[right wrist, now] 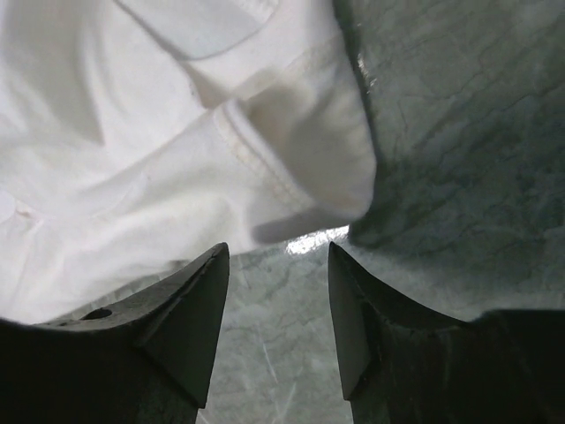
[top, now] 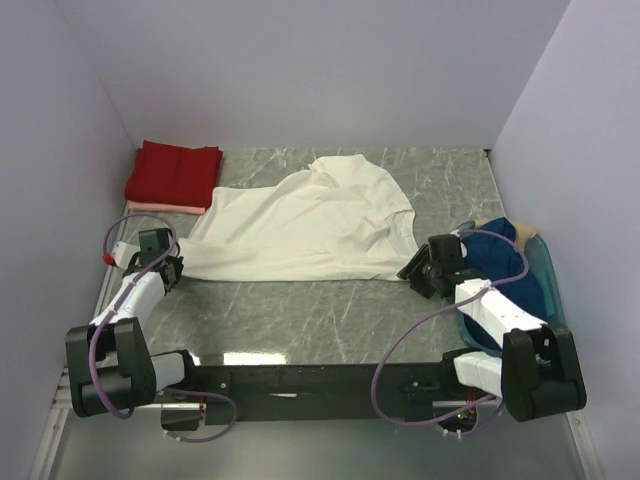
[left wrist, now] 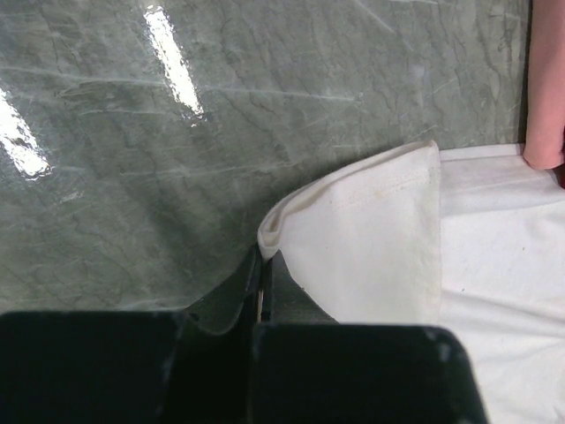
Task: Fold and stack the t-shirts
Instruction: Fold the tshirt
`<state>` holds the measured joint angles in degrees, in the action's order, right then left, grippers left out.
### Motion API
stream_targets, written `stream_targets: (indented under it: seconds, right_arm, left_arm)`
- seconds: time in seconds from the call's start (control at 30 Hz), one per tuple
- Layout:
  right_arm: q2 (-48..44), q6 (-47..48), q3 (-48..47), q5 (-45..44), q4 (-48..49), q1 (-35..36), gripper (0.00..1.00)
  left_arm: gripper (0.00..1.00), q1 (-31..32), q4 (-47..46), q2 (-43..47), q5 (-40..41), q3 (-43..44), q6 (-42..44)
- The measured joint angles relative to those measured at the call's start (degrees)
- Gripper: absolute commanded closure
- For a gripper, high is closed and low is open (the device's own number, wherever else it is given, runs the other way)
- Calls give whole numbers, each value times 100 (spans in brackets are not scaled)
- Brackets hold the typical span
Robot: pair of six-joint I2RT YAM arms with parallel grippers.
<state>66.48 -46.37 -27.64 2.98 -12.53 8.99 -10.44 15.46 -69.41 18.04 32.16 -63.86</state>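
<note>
The cream-white t-shirt (top: 310,225) lies spread and rumpled on the grey marble table. My left gripper (top: 172,268) is shut on the shirt's near left corner (left wrist: 353,238). My right gripper (top: 415,272) is open, just off the shirt's near right corner (right wrist: 300,159), with bare table between its fingers. The red t-shirt (top: 173,173) lies folded at the back left on top of the pale pink t-shirt (top: 165,207), whose edge also shows in the left wrist view (left wrist: 547,88). The dark blue t-shirt (top: 497,262) lies in a teal basket at the right.
The teal plastic basket (top: 540,275) sits at the table's right edge beside my right arm. White walls close in the table at the back and both sides. Purple cables loop over both arms.
</note>
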Motion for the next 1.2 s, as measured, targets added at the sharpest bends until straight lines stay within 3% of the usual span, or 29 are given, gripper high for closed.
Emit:
stream_targets:
  seconds: [0.37, 0.43, 0.57, 0.8, 1.2]
  right_arm:
    - [422, -223, 4, -511, 323, -4, 52]
    - [466, -223, 2, -597, 378, -4, 63]
    - [551, -238, -37, -789, 431, -2, 100]
    - [275, -50, -540, -1060, -44, -2, 100]
    - [-2011, 122, -577, -682, -1504, -33, 100]
  left_arm:
    - [99, -4, -24, -15, -17, -7, 20]
    - [99, -4, -26, -22, -17, -7, 20]
    - [99, -4, -39, -22, -22, -11, 22]
    - [99, -2, 85, 48, -48, -11, 33]
    - [99, 2, 898, 1257, -57, -42, 120]
